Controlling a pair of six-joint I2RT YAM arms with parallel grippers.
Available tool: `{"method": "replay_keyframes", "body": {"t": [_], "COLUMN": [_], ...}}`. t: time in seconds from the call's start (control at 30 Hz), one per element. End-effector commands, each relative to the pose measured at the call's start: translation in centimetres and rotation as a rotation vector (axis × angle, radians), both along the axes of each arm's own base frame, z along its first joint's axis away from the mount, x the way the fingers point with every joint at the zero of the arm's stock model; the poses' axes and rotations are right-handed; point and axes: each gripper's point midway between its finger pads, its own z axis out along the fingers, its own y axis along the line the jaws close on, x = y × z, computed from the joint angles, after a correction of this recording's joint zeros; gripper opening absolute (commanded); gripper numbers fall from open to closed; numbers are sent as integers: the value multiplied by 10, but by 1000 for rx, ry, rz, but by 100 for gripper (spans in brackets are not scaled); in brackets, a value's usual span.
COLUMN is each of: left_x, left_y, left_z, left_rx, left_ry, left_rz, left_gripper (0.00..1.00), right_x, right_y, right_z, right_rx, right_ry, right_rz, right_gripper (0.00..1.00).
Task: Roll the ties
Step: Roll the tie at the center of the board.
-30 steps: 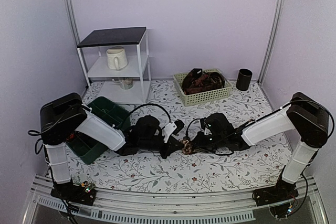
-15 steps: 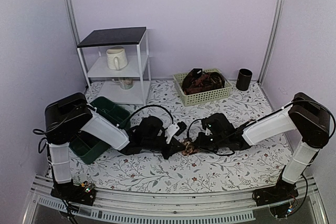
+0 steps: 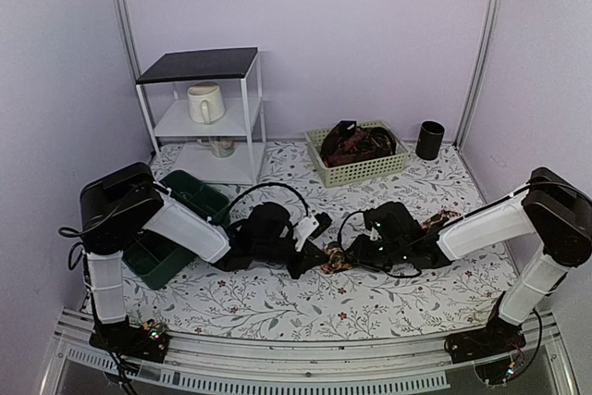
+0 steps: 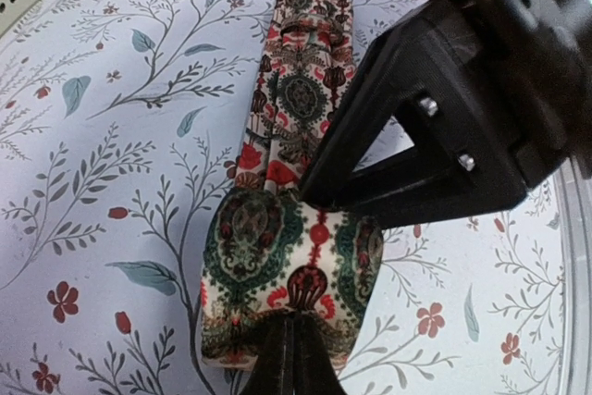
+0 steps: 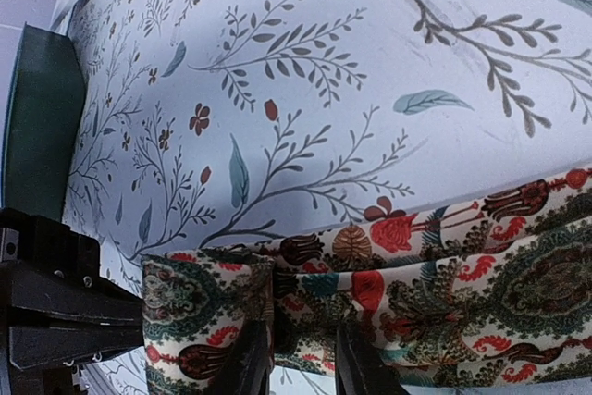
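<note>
We see the table [image 3: 277, 314], covered in a pale cloth printed with twigs and small red flowers, filling the lower half of the top view. The left arm [image 3: 176, 226] reaches in low from the lower left and the right arm [image 3: 483, 228] from the lower right, their wrists nearly meeting at the centre of the frame. A white shelf unit [image 3: 199, 67] with a dark top stands in the upper left, and a green bin [image 3: 190, 197] sits just below it beside the left arm. Right of centre, near the back wall, a pale basket [image 3: 366, 171] holds a dark heap of ties [image 3: 356, 143]. One tie [image 4: 296, 265], patterned in red, green and cream, lies on the cloth between the two wrists, its near end doubled into a thick fold and the rest running flat toward the top of the left wrist view. The left gripper [image 4: 291, 360] has its fingers pressed together on the edge of that fold. The right gripper [image 5: 301, 363] has its fingers a little apart with a bunch of the same tie between them; we cannot tell whether they press on it. A cream mug [image 3: 204, 102] sits on the middle shelf, and a black cup [image 3: 429, 140] stands just right of the basket.
</note>
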Motion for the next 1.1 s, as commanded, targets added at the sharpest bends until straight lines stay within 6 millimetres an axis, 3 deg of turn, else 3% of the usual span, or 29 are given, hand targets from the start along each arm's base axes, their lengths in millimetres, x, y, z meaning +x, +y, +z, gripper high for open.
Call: {"method": "replay_keyframes", "body": {"t": [0.0,0.3,0.5,0.63,0.87,1.07], "left_x": [-5,-4,-3,-3,-2,-2], "left_y": [-4,-5,-7,-8,-6,-5], "left_z": [-9,-9,-6,-5,-5,-4], "left_rx": [24,25,22,21,23,21], "left_ry": [6,4,1,-2,0,-1], "left_rz": [-24,-27,-27,-27,-20,-15], "left_gripper": [0,0,0,0,0,0], "right_x": [4,4,5,6,12,10], "right_y": [-6,-20,-5,9,25,27], "right_z": [16,26,44,43,37,24], "right_rx": [19,29,108,134,135,122], "right_ry": [-41,-59,-80,-61,-45,-6], "right_rz": [-27,-81,-34,6,45,49], "right_gripper": [28,37,50,60,60,54]}}
